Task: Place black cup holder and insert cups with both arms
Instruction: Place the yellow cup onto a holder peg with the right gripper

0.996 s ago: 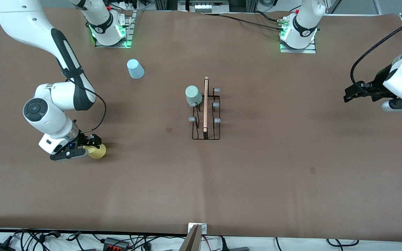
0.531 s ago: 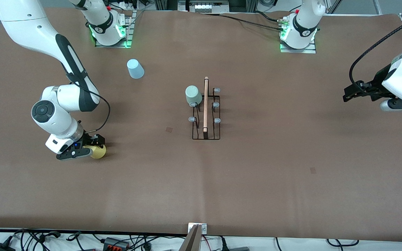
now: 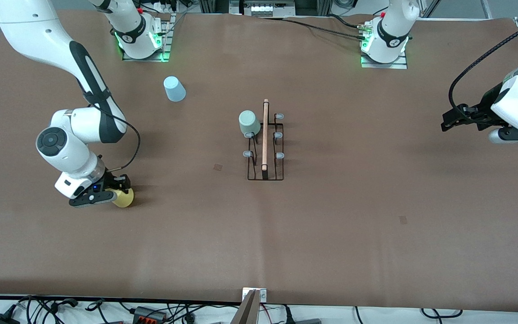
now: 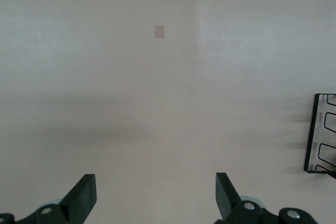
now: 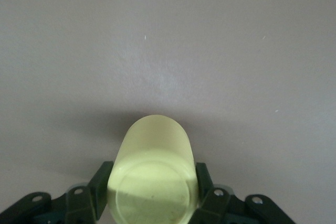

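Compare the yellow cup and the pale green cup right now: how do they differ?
The yellow cup is clamped in the right end effector at the right arm's end of the table; the pale green cup sits on a peg of the black cup holder, ungripped. Both are small, plain tapered tumblers.

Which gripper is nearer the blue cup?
Right. The right gripper grips the yellow cup, toward the blue cup's end; the left gripper waits open over the other end.

right gripper (image 3: 116, 192) | jaws now closed on yellow cup (image 3: 124, 198) | cup nudged slightly
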`<state>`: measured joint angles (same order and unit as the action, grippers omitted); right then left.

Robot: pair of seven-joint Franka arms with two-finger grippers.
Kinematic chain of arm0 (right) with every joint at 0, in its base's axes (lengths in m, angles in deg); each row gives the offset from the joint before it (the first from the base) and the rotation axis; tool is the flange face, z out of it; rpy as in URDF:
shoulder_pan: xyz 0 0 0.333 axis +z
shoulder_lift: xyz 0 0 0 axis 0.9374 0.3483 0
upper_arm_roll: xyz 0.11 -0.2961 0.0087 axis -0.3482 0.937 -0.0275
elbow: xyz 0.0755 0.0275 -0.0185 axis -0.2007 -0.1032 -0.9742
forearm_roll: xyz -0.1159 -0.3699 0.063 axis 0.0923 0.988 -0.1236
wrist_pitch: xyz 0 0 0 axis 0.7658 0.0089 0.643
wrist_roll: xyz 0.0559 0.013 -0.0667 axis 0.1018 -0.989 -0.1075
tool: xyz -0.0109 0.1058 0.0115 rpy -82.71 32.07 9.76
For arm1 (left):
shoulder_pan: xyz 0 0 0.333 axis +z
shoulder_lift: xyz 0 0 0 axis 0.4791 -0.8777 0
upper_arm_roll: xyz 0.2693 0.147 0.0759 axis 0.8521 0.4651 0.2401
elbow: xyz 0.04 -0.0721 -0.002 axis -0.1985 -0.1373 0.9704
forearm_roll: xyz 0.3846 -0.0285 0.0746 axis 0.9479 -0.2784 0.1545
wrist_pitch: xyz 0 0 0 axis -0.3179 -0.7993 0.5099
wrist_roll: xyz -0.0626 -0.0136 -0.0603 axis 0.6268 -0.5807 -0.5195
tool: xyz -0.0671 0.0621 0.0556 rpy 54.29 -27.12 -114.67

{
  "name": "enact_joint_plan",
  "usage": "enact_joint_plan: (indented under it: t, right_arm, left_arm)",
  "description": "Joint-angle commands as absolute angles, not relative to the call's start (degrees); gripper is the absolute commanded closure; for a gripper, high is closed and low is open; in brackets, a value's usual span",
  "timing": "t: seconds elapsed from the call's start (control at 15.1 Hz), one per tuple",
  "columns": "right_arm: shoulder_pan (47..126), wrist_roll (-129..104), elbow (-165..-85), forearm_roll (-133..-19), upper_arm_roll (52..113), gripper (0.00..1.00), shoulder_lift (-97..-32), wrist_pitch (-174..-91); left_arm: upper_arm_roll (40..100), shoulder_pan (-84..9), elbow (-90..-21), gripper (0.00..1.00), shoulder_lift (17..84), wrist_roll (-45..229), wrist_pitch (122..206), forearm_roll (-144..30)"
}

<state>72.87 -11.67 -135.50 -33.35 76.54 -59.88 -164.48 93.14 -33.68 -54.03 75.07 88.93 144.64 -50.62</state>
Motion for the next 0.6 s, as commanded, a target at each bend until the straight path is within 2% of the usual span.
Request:
enact_joint_plan:
  t: [0.0, 0.2, 0.33, 0.53]
  right_arm:
    - [76.8, -15.36, -136.53, -33.2, 76.7, 0.68, -68.27, -155.65]
    - [86.8, -37.91, -134.61, -33.02, 76.53, 0.68, -73.56, -148.43]
    - [92.96, -52.23, -128.65, -32.93, 76.44, 0.68, -72.35, -143.24]
    - [101.32, -70.01, -121.26, -33.11, 76.44, 0.68, -67.79, -142.52]
  left_arm:
    - [93.47, -34.25, -55.43, 0.0, 76.81, 88.07, 144.79, -49.52]
    - [93.47, -34.25, -55.43, 0.0, 76.81, 88.07, 144.79, -49.52]
    - [93.47, -34.25, -55.43, 0.0, 76.81, 88.07, 144.79, -49.52]
    - [93.47, -34.25, -55.43, 0.0, 76.81, 88.07, 144.79, -49.52]
